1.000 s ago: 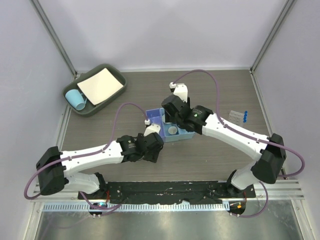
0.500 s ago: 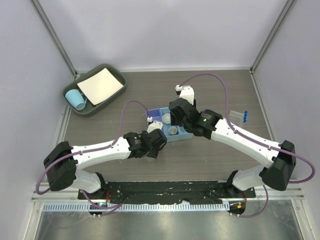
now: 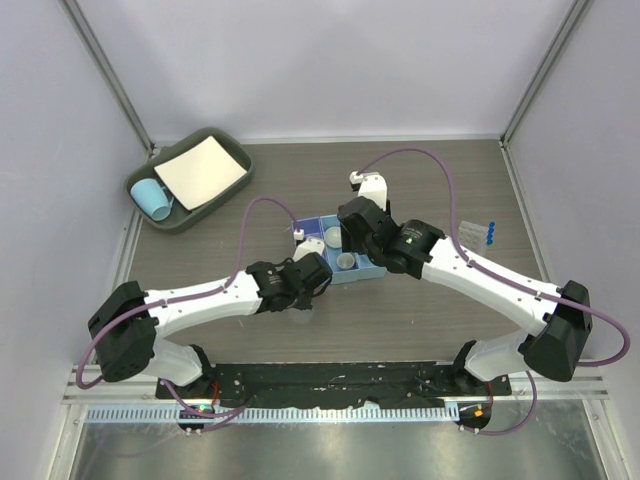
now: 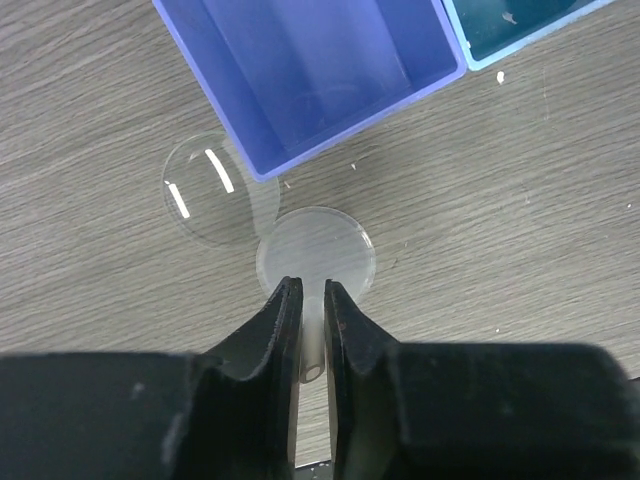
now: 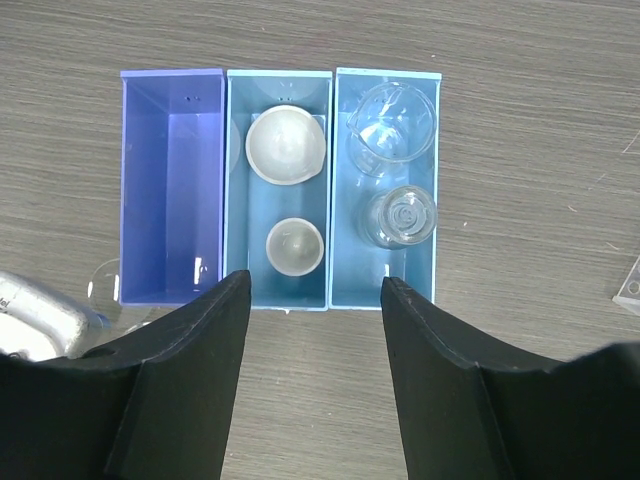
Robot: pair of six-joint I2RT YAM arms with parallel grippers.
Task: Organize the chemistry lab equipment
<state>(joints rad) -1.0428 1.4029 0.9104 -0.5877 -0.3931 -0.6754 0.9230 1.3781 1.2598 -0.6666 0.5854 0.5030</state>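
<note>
Left gripper (image 4: pixel 308 290) closed further, seemingly pinching funnel (image 4: pixel 316 250)

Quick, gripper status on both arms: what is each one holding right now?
Left gripper: closed on the stem of the clear funnel.
Right gripper: open, holding nothing, above the divided blue box.
</note>
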